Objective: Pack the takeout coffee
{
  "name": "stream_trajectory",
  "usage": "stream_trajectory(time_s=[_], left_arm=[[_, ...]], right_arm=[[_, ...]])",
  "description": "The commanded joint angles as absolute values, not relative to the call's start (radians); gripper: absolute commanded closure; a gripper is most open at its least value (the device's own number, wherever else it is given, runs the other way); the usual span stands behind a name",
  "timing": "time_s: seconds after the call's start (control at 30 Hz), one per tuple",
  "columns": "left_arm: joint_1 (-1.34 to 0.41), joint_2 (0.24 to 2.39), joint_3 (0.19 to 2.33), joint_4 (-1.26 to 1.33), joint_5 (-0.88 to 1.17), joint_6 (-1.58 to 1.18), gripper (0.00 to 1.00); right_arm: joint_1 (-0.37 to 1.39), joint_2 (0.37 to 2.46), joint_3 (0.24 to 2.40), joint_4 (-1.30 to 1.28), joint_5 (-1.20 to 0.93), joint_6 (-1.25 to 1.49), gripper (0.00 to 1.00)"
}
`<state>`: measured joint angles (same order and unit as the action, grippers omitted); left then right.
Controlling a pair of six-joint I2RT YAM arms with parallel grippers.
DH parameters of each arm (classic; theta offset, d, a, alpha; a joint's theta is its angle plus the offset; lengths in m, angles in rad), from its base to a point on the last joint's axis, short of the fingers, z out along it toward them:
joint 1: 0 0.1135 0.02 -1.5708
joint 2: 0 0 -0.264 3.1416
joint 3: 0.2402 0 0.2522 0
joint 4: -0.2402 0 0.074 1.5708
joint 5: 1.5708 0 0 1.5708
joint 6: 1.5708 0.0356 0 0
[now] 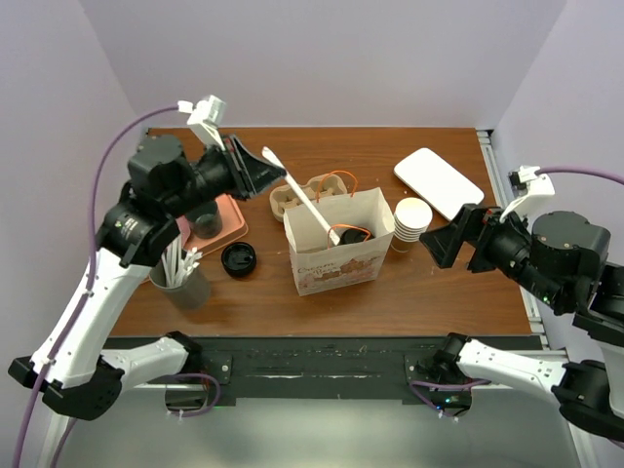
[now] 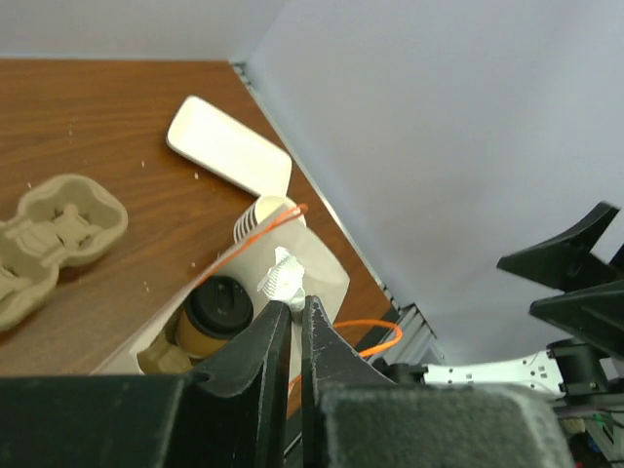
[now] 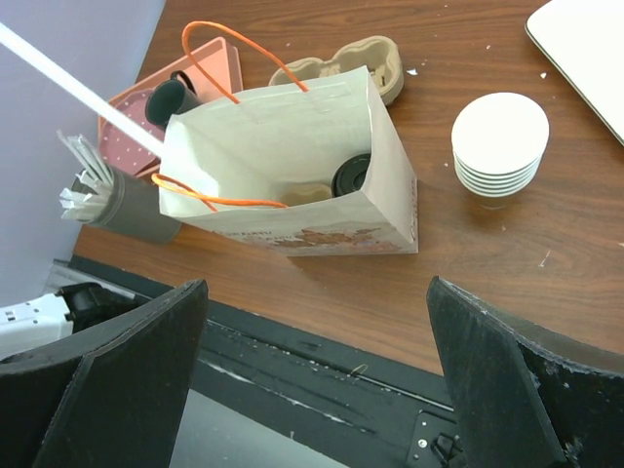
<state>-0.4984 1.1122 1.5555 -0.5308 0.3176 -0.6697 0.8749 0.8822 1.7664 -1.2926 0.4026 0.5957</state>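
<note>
One takeout coffee, tan paper cup with round black plastic sip lid [image 3: 351, 175]: stands upright, long axis vertical, lid upward, inside open white paper bag with orange cord handles [image 3: 292, 210] mid-counter [image 1: 458, 283]; bag walls hide most of its body. Around the bag:
- moulded cardboard cup carrier [image 1: 302, 190] behind
- stack of lidless cream paper cups [image 1: 412, 219] just right
- loose black lid [image 1: 239, 258] left

Left jaws narrow, pinching long white paper-wrapped straw [image 1: 297, 193] slanting over bag mouth. Right jaws wide, nothing between them, right of cup stack.
</note>
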Motion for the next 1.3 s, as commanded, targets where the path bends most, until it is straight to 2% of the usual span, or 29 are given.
stream_trajectory(time_s=[0.0, 0.17, 0.23, 0.37, 0.5, 0.67, 0.77, 0.8, 0.83, 1.27], left_arm=[[-0.543, 1.085, 1.439, -0.472, 0.23, -0.629, 1.0], [-0.545, 1.121, 1.419, -0.522, 0.204, -0.529, 0.96], [-0.545, 1.135, 1.417, -0.517, 0.224, -0.514, 0.83], [-0.545, 1.131, 1.423, -0.508, 0.221, -0.497, 0.78], [-0.542, 1.149, 1.528, -0.552, 0.245, -0.468, 0.52], [-0.543, 1.135, 1.586, -0.585, 0.325, -0.456, 0.38], [-0.543, 1.088, 1.54, -0.542, 0.376, -0.477, 0.18], [-0.543, 1.057, 1.523, -0.529, 0.386, -0.485, 0.05], [-0.543, 1.04, 1.505, -0.509, 0.388, -0.491, 0.0], [-0.543, 0.824, 1.266, -0.414, 0.382, -0.603, 0.0]], right_arm=[[0.873, 0.87, 1.761, -1.249, 0.429, 0.618, 0.01], [0.874, 0.856, 1.735, -1.25, 0.428, 0.641, 0.01], [0.873, 0.853, 1.726, -1.256, 0.425, 0.647, 0.01], [0.873, 0.853, 1.717, -1.27, 0.42, 0.649, 0.02], [0.873, 0.882, 1.756, -1.305, 0.42, 0.643, 0.01], [0.873, 0.91, 1.85, -1.324, 0.384, 0.672, 0.01], [0.873, 0.905, 1.848, -1.293, 0.357, 0.692, 0.01], [0.873, 0.905, 1.847, -1.284, 0.356, 0.701, 0.01], [0.871, 0.904, 1.842, -1.281, 0.357, 0.71, 0.01], [0.873, 0.882, 1.784, -1.238, 0.377, 0.819, 0.01]])
